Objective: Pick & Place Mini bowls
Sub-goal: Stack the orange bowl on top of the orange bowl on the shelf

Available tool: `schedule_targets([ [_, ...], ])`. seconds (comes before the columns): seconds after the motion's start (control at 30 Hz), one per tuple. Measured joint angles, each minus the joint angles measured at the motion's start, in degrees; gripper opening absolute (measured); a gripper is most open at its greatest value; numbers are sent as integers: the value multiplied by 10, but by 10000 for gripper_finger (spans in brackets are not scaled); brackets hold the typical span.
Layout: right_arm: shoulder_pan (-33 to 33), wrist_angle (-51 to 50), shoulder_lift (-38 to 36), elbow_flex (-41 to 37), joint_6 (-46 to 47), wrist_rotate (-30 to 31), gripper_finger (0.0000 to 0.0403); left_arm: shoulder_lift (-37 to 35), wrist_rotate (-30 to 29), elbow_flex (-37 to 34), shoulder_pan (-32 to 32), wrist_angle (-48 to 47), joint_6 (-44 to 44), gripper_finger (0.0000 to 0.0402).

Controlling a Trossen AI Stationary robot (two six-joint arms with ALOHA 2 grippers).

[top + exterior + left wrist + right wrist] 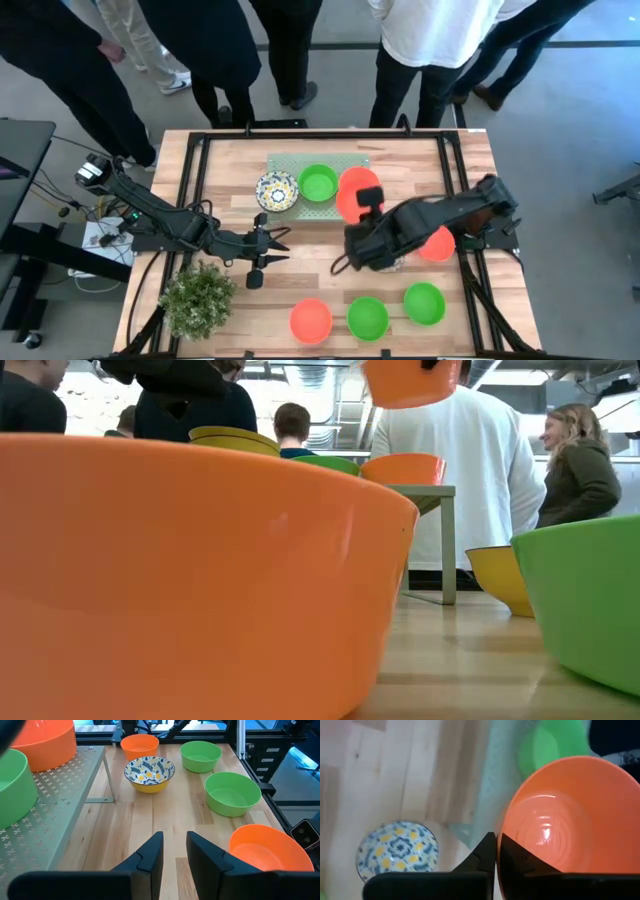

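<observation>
Right wrist view has the right gripper (496,851) pinched shut on the rim of an orange bowl (560,825), its fingers meeting at the bowl's near edge; past them lie the mat (495,785), a green bowl (552,745) on it and a floral bowl (397,851) on bare wood. From above, that gripper (366,200) and its orange bowl (352,192) sit over the mat's (290,162) right edge, just beside the green bowl (318,183), with the floral bowl (277,191) overlapping the mat's left front edge. Under the right arm another orange bowl (438,243) shows near the table's (470,160) right edge. The left gripper (272,243) rests left of centre, fingers apart and holding nothing, with open wood between it and the right arm; its wrist view shows the gap between its fingers (150,855) and clear planks ahead up to a floral bowl (149,773). A plant (198,298) fills the front left corner. Along the front edge stand an orange bowl (311,320) and two green bowls (367,317) (424,303), close together. People (430,40) stand along the far edge
</observation>
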Motion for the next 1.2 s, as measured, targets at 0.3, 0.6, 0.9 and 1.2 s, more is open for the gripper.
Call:
schedule_targets([
  [0.3,-40,36,-136,-46,9,21,4,0,0,-13,0,5,0,85],
  [0.6,-71,198,-247,-233,-11,15,5,0,0,-17,0,16,0,85],
  [0.9,-124,319,-241,-337,-82,-60,5,0,0,-17,0,54,1,85],
  [1.2,-180,327,-202,-337,-89,-141,6,0,0,-17,0,54,2,85],
])
